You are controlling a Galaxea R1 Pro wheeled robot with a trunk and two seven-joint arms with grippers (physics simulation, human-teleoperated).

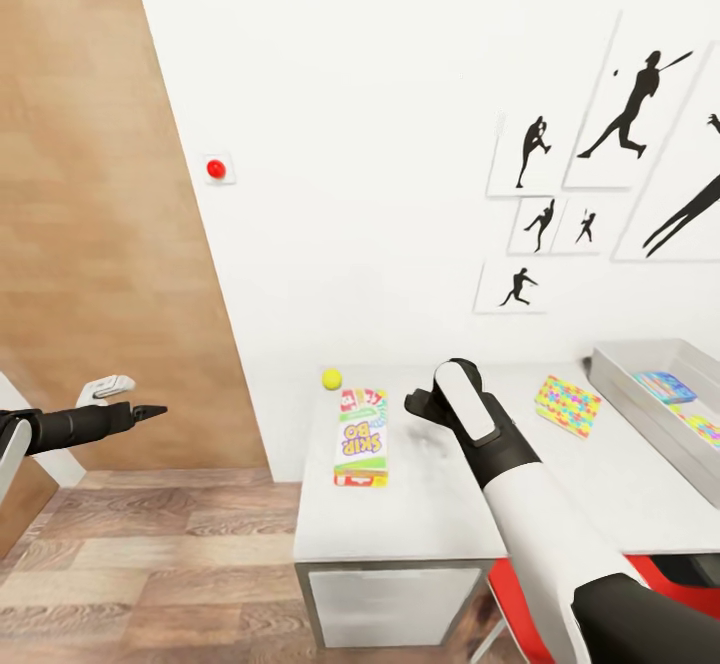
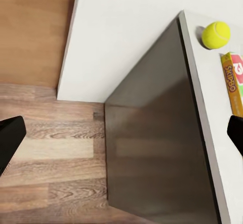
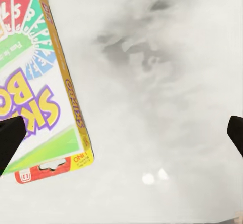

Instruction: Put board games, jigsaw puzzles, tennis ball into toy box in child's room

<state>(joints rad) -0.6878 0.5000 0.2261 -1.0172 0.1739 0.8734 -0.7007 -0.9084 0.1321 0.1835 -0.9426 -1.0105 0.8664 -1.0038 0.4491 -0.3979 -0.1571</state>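
Pale grey-white, the long desk stands against the white wall of the child's room, and we see most of the toys spread across its top. A small yellow-green tennis ball sits near the desk's far left corner, just beside the flat green, yellow and red "SKIP BO" board game box, which lies face up with its long side running away from us. Further right a thin square jigsaw puzzle tile in red, yellow, blue and green lies flat on the desk, close to the shallow translucent pale grey toy box at the right edge. Inside that box we make out a small, mostly blue board game and another multicolour puzzle tile.

Our right claw hangs over bare desk just right of the "SKIP BO" box, its black fingers spread wide apart and holding nothing. Our left claw hovers out past the desk's left end above the wood-plank floor, its fingers likewise apart and empty. Black silhouette sports pictures hang on the wall above.
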